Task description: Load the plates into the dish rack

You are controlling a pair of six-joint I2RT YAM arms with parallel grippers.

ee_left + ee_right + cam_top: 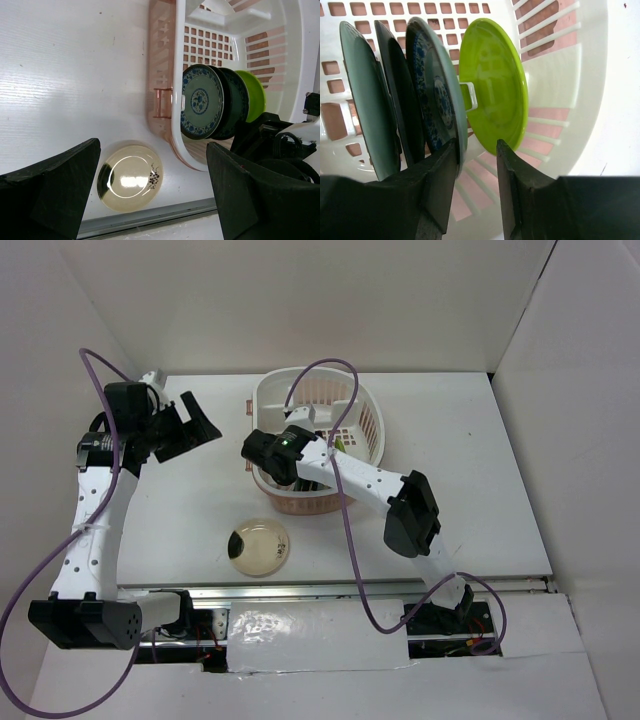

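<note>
R gripper (476, 150) part-open (by green plate (492, 85)).

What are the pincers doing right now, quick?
Left pincer: open, holding nothing.
Right pincer: open, holding nothing, near the green plate.

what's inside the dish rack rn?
Four plates on edge: lime-green plate, blue patterned plate, black plate, and a teal plate with a blue-patterned front. Right gripper hangs open at their edges. Dish rack floor beneath them is partly visible.
</note>
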